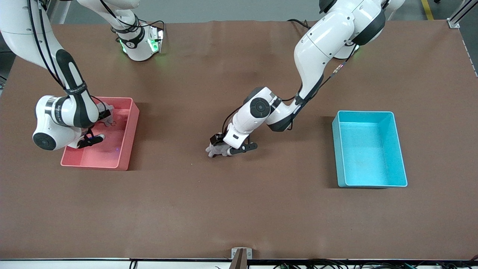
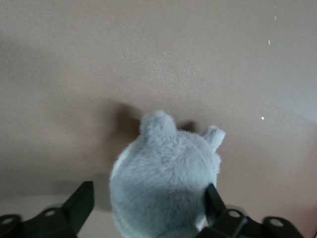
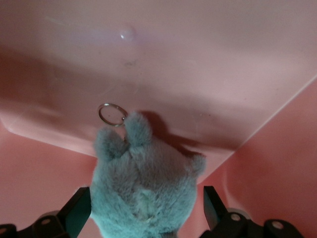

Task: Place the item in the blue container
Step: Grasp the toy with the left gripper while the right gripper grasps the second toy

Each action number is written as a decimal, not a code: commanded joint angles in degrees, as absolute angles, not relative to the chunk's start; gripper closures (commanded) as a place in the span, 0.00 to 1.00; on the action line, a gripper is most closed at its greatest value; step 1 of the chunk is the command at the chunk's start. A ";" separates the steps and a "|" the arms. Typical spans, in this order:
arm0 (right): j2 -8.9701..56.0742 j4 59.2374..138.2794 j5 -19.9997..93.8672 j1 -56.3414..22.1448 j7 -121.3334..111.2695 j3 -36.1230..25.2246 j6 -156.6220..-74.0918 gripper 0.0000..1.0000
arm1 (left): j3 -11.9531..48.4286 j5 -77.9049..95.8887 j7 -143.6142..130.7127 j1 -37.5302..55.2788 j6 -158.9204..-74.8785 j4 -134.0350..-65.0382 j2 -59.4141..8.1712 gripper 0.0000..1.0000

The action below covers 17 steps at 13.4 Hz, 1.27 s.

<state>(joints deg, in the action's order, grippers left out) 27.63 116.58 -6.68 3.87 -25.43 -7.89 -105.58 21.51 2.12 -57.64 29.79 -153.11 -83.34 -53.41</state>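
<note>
Between the open left claw's [image 1: 228, 151] fingers a grey plush toy [image 1: 216, 150] rests on the surface [image 1: 239, 209], well apart from the blue container [image 1: 401, 149], while inside the pink bin [image 1: 129, 138] the open right claw [image 1: 98, 131] straddles another plush toy [image 3: 143, 191].

Pink bin [image 1: 129, 142] was set on the brown table [image 1: 239, 209] toward the right arm's end. A grey plush toy [image 3: 143, 188] was seen inside it, near a corner. A metal key ring [image 3: 112, 114] was noted at its ears, against the bin floor.

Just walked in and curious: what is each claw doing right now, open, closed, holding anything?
Left claw: open around a grey plush toy on the table, not yet gripping.
Right claw: open, in the pink bin, around another plush toy.
</note>
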 commanded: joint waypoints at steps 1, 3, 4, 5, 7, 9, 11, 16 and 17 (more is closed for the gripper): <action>26.89 118.04 -7.30 5.36 -25.40 -7.03 -105.47 0.00 | 21.36 3.60 -58.01 30.67 -153.54 -82.00 -54.23 0.34; 26.89 118.04 -7.03 5.71 -25.40 -7.03 -104.68 0.00 | 21.36 3.60 -60.28 30.67 -153.54 -82.00 -53.97 0.59; 26.89 117.95 -6.94 6.15 -25.31 -7.03 -104.24 0.00 | 21.36 3.60 -61.42 30.67 -153.54 -82.00 -53.62 0.70; 26.89 117.95 -6.94 6.33 -25.31 -6.94 -103.89 0.00 | 21.27 3.52 -61.96 30.67 -153.54 -82.00 -53.35 0.78; 26.89 118.04 -5.72 6.59 -25.31 -7.03 -103.19 0.00 | 21.27 2.82 -61.96 30.59 -153.54 -82.00 -52.04 0.85; 26.89 118.04 -4.84 6.59 -25.23 -7.03 -102.57 0.00 | 21.18 2.73 -61.96 29.54 -153.20 -82.70 -48.80 0.88; 26.89 118.04 -4.57 6.59 -25.22 -7.03 -102.57 0.00 | 21.09 2.81 -61.96 27.26 -151.01 -84.63 -43.88 0.89; 26.89 117.86 -4.39 6.42 -25.22 -7.03 -102.39 0.71 | 21.18 2.64 -57.86 18.65 -125.30 -88.24 -27.89 0.92; 26.89 117.86 -4.39 6.42 -25.14 -7.03 -102.39 0.82 | 21.09 2.64 -53.92 16.72 -118.98 -88.68 -25.43 0.92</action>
<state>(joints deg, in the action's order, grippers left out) 27.62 117.12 -5.43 5.43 -25.36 -7.82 -102.49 21.26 2.16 -58.33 19.65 -126.42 -83.80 -32.13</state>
